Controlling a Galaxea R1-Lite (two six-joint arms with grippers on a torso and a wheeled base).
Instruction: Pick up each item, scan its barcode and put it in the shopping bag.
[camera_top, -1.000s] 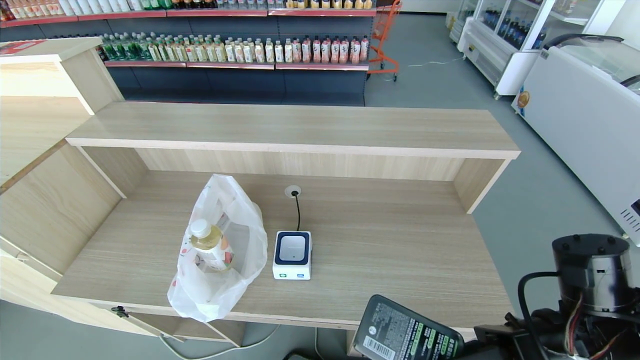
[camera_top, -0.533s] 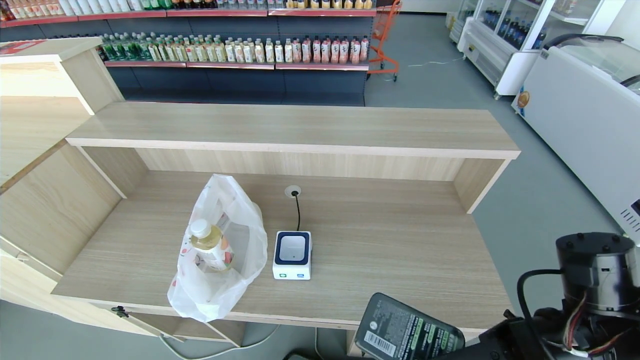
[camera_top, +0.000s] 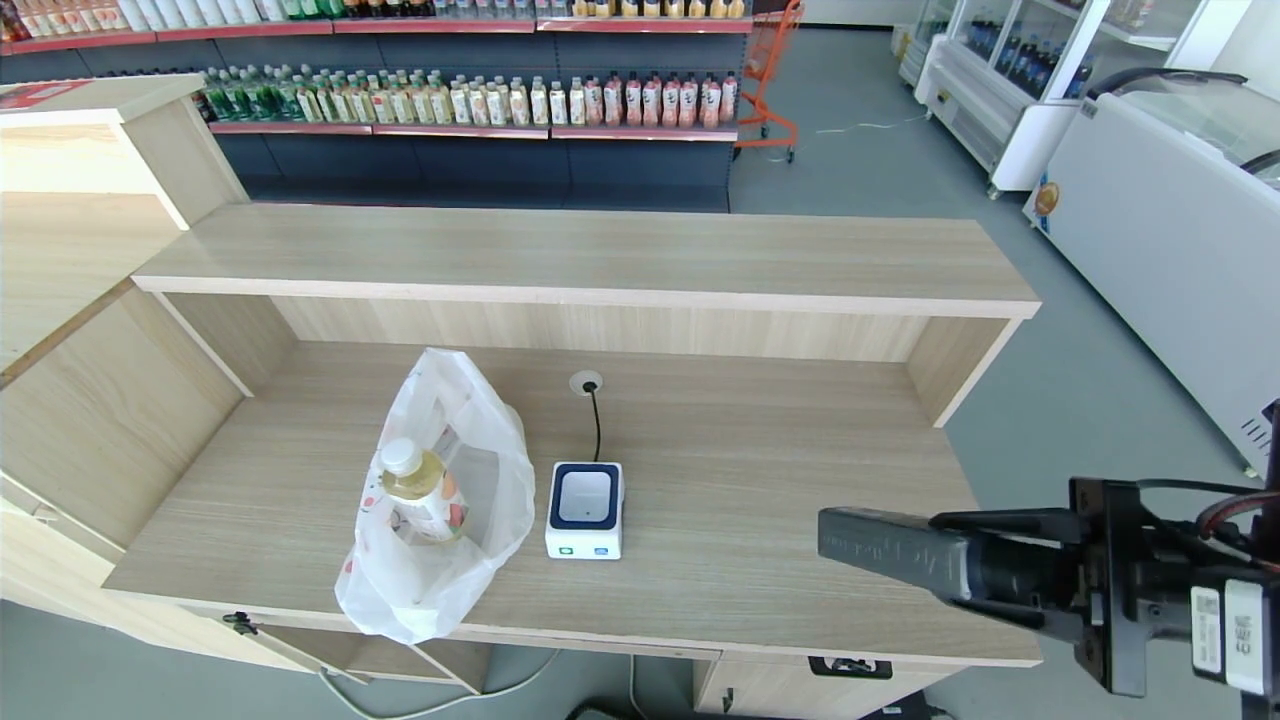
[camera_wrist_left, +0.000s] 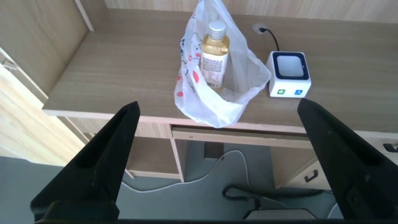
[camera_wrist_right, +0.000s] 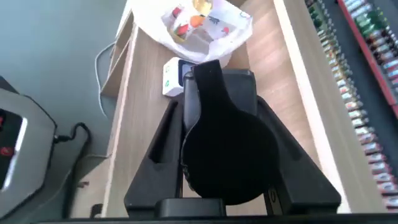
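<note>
The right gripper (camera_top: 950, 560) is clamped on a flat dark pack (camera_top: 880, 545), which it holds by one end. The pack sticks out level over the near right part of the counter (camera_top: 760, 440), between 3 and 4 o'clock from the scanner (camera_top: 585, 508) and well apart from it. The head view sees the pack edge-on, so I cannot tell which way its barcode faces. That is the first risk: if the printed side is not turned down to the scanner's window when the pack gets there, nothing will read. The pack is thin and gripped at one end only, so a quick swing toward 9 o'clock could make it sag or slip between the fingers. A low pass could knock the scanner or snag its cable (camera_top: 596, 425), which runs off at 12 o'clock to a hole in the counter. The shopping bag (camera_top: 470, 440) stands just beside the scanner at its 9 o'clock, with a bottle (camera_top: 415, 490) upright inside. The bag's lower part bulges past the counter's front edge. It is soft, so a pack that catches its rim could fold the mouth shut, tip the bottle or push the whole bag off the edge. The left gripper (camera_wrist_left: 217, 112) hangs spread wide and empty, off the counter's front edge on the bag's side, so nothing steadies the bag.
</note>
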